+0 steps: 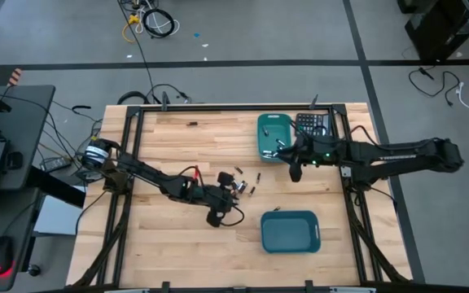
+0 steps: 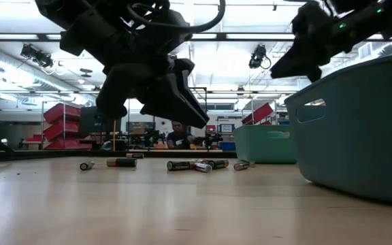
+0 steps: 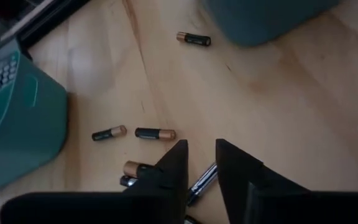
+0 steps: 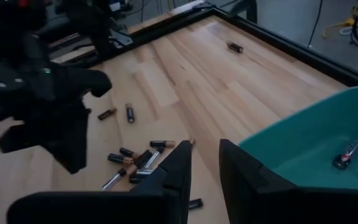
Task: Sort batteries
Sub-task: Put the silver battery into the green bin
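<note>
We see the table (image 1: 169, 244) from above in even, bright light, its wood pale and shadows under the arms faint and short. From table height, long ceiling lamps (image 2: 264, 35) glare at twelve o'clock and turn the arms into black silhouettes; the near bin (image 2: 359, 129) at three o'clock is soft, out of focus. Through the left wrist camera the wood looks dim and warm, with a blurred bin (image 3: 17, 124) at nine o'clock. The right wrist picture is brighter, its near fingers blurred.
</note>
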